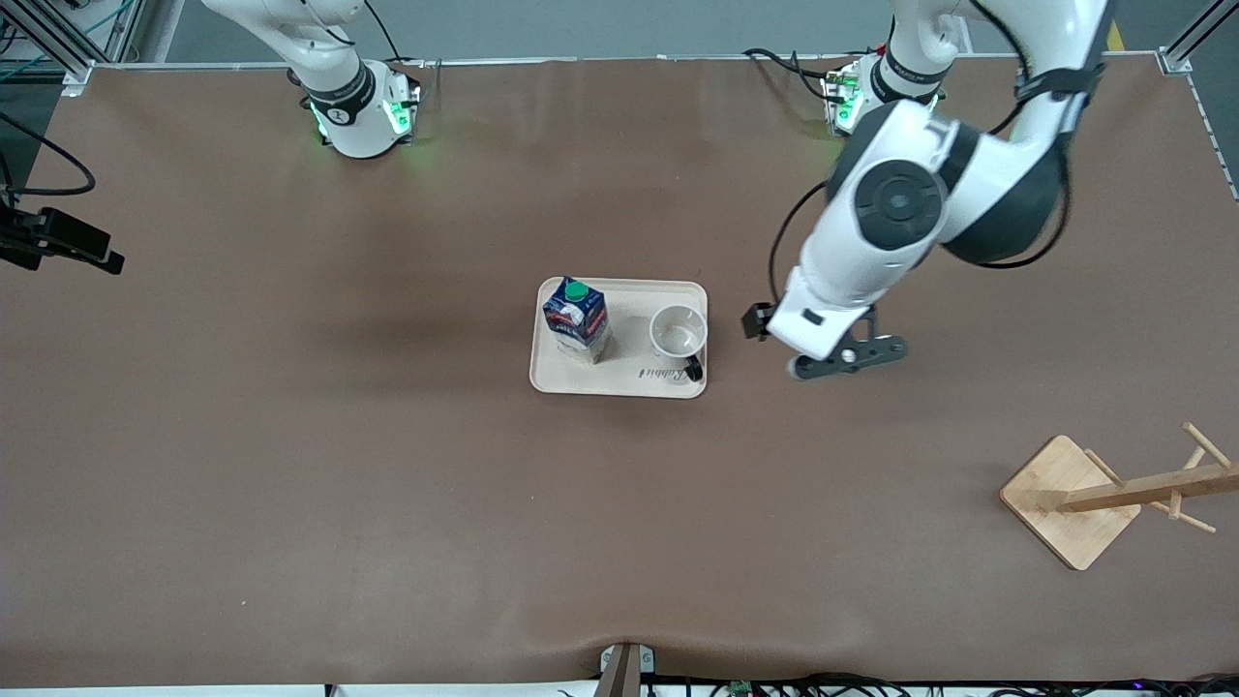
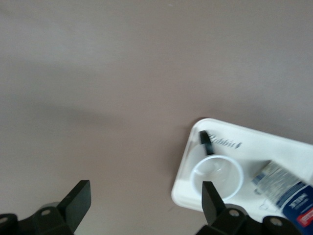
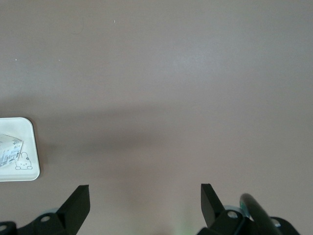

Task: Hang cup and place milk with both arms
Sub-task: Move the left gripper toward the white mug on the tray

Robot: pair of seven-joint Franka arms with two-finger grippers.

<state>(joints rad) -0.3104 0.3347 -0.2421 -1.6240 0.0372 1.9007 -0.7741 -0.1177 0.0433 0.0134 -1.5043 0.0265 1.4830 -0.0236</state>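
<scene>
Nothing's done yet: I see the cup (image 1: 678, 334) and milk (image 1: 577, 319) standing on the tray (image 1: 619, 379), beside my left jaws (image 1: 844, 356), which hover wide open, empty. Right jaws (image 3: 145, 208) open too, waiting over bare counter (image 1: 290, 484). Rack (image 1: 1113, 496) unused.

I can read one word: a cursive "Rabbit" printed in black on the tray (image 2: 254, 142) floor, right beside the cup (image 2: 216, 177) handle, close to my left gripper (image 2: 145, 201). The milk (image 1: 576, 318) label has print I cannot make out. A small rabbit drawing marks a tray corner.
</scene>
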